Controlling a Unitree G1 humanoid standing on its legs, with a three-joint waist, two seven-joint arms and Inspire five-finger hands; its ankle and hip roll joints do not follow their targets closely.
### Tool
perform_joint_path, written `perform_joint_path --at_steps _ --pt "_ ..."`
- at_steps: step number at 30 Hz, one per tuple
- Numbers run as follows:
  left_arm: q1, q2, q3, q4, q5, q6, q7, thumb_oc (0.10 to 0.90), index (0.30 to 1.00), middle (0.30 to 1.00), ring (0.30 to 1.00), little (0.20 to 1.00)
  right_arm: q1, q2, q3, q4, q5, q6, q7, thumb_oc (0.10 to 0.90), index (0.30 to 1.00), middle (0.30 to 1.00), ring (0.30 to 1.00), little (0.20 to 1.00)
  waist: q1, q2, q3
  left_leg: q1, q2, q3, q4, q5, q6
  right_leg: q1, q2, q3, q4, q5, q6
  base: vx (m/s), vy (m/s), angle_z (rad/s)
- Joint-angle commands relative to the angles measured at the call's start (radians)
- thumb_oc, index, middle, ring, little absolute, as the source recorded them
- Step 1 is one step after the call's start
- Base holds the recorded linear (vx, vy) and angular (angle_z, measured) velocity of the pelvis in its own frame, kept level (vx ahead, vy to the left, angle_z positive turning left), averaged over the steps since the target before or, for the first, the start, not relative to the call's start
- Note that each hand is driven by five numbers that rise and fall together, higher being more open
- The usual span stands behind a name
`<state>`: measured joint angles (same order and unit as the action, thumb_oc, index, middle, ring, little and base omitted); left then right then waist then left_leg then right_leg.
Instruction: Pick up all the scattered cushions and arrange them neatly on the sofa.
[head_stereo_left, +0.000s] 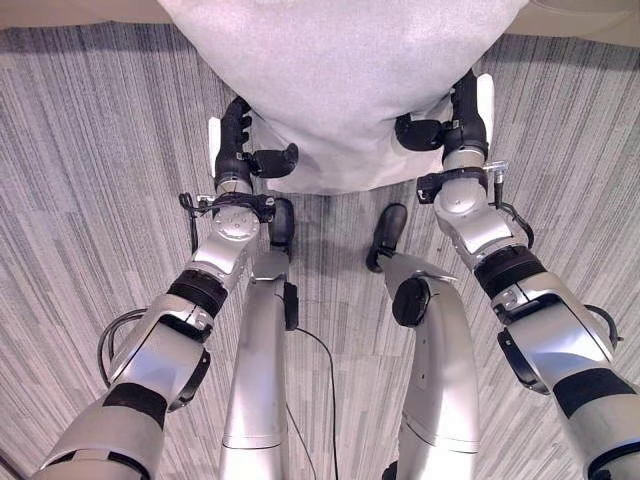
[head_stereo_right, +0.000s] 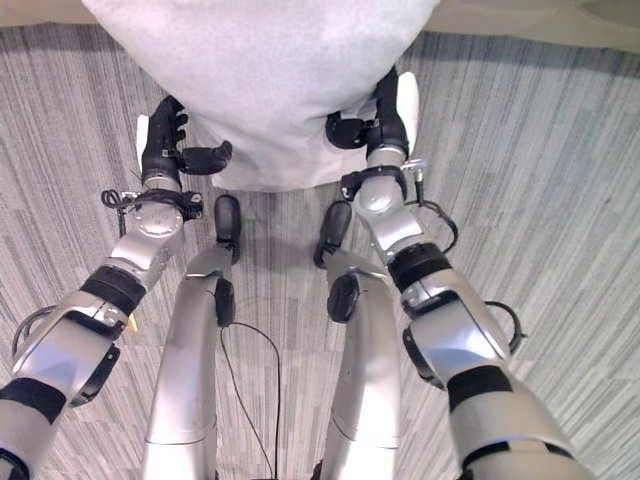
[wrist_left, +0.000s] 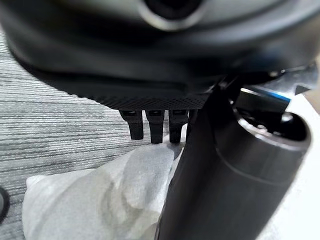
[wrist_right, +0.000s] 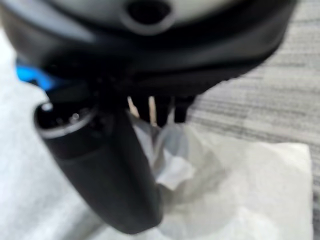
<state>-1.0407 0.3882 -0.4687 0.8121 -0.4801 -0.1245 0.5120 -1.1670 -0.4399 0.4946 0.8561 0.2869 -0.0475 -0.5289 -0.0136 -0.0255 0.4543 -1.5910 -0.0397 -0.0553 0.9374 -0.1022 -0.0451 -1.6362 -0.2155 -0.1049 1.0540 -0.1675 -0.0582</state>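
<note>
**Cushion above carpet**

Cushion (head_stereo_left: 345, 80): light grey, top centre of frame, above striped grey carpet (head_stereo_left: 90, 150). Left hand (head_stereo_left: 240, 140): closing on the cushion's lower left corner, thumb across the fabric. Right hand (head_stereo_left: 455, 120): open at the lower right corner, thumb likewise across it.

Even, bright overhead light falls on the striped carpet (head_stereo_left: 90, 150), and the pale cushion (head_stereo_left: 340, 80) casts only a soft shadow along its lower edge. Both head views bend at the edges. In the wrist views the near dark hand parts are blurred, while the carpet beyond stays fairly crisp only in the left one.
</note>
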Motion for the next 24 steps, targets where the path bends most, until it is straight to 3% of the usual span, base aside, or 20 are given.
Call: perform_joint_path --at_steps 1,8,15,20,22,23,24 --pt "-0.044 -0.033 0.018 -0.145 0.017 -0.142 0.004 0.400 0.300 0.300 0.300 0.300 -0.032 0.123 0.045 -0.160 -0.016 -0.148 0.025 0.400 0.300 0.300 0.300 0.300 -0.005 0.003 -0.097 0.021 -0.032 0.008 -0.024 -0.056 0.015 0.067 0.036 0.078 -0.033 -0.068 0.087 0.00 0.000 0.00" --pt "0.026 -0.053 0.072 -0.242 0.012 -0.160 0.009 0.400 0.300 0.300 0.300 0.300 0.073 0.101 -0.045 -0.263 -0.040 -0.177 0.011 0.400 0.300 0.300 0.300 0.300 -0.017 0.008 -0.165 0.030 -0.023 0.012 -0.109 -0.029 0.012 0.081 0.062 0.055 -0.116 -0.031 0.110 -0.03 0.016 -0.04" --pt "0.161 -0.082 0.118 -0.371 0.043 -0.165 -0.040 0.400 0.300 0.300 0.300 0.300 0.226 0.099 -0.119 -0.361 -0.069 -0.190 0.046 0.400 0.300 0.300 0.300 0.300 -0.021 0.019 -0.172 0.214 -0.009 0.000 -0.301 0.026 -0.001 0.251 0.075 0.022 -0.261 0.006 0.128 -0.10 0.000 0.01" --pt "0.481 -0.160 0.102 -0.515 0.083 -0.175 -0.136 0.400 0.300 0.300 0.300 0.300 0.579 0.150 -0.139 -0.554 -0.128 -0.208 0.142 0.400 0.300 0.300 0.300 0.300 -0.012 0.024 -0.215 0.656 0.015 -0.038 -0.616 0.094 -0.041 0.668 0.069 -0.042 -0.542 0.036 0.134 -0.08 -0.088 0.00" --pt "0.542 -0.168 0.095 -0.537 0.078 -0.180 -0.151 0.400 0.300 0.300 0.300 0.300 0.651 0.161 -0.141 -0.584 -0.125 -0.213 0.157 0.400 0.300 0.300 0.300 0.300 -0.010 0.025 -0.223 0.766 0.018 -0.043 -0.679 0.112 -0.051 0.777 0.076 -0.060 -0.610 0.045 0.135 -0.04 -0.063 -0.08" --pt "0.569 -0.167 0.090 -0.549 0.078 -0.181 -0.158 0.400 0.300 0.300 0.300 0.300 0.682 0.161 -0.143 -0.600 -0.132 -0.211 0.161 0.400 0.300 0.300 0.300 0.300 -0.009 0.028 -0.225 0.811 0.018 -0.042 -0.714 0.152 -0.053 0.827 0.077 -0.079 -0.653 0.081 0.130 -0.08 -0.026 0.05" --pt "0.570 -0.167 0.090 -0.549 0.078 -0.180 -0.158 0.400 0.300 0.300 0.300 0.300 0.683 0.161 -0.143 -0.601 -0.132 -0.210 0.161 0.400 0.300 0.300 0.300 0.300 -0.009 0.029 -0.220 0.819 0.018 -0.043 -0.718 0.153 -0.053 0.835 0.078 -0.081 -0.657 0.082 0.130 -0.04 -0.011 0.10"
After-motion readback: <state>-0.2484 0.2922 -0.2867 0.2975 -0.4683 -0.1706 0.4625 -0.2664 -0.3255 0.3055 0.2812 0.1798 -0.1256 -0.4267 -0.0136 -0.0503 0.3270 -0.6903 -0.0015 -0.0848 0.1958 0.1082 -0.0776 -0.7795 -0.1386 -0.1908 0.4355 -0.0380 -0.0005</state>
